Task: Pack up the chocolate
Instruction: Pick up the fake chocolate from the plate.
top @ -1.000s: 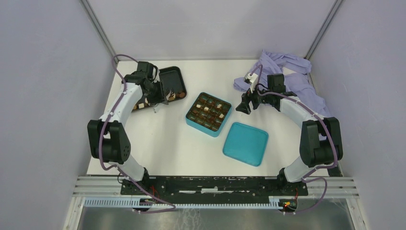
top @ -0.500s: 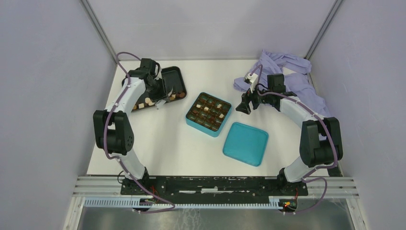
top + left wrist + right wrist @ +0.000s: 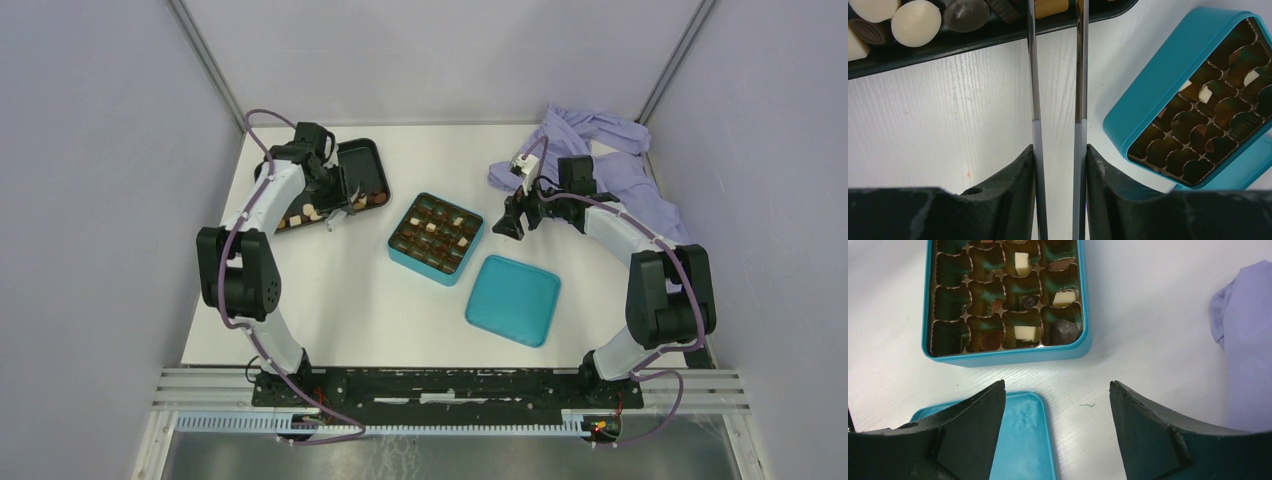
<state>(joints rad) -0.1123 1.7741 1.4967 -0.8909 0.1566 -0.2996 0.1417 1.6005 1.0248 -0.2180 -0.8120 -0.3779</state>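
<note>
Loose chocolate [image 3: 915, 22], cream, dark and tan, lies in the black tray [image 3: 948, 45] at the back left [image 3: 362, 160]. My left gripper [image 3: 1058, 150] hangs over the tray's near edge [image 3: 338, 197], shut on metal tongs [image 3: 1032, 75]. The two blades stand apart and run up into the tray. A tan piece [image 3: 1050, 6] shows between them at the frame's top; the tips are cut off there. The teal box [image 3: 436, 238] has a brown grid insert holding several pieces [image 3: 1021, 263]. My right gripper [image 3: 1058, 390] hovers open and empty right of the box [image 3: 508, 222].
The teal lid [image 3: 513, 299] lies flat near the box's front right corner, partly under my right gripper's left finger [image 3: 1023, 440]. A purple cloth [image 3: 610, 150] is heaped at the back right, close to the right arm [image 3: 1248, 340].
The left arm has swung its elbow back and carried the tongs a little right along the tray's near edge, uncovering pieces in the tray. The right arm has not moved.
</note>
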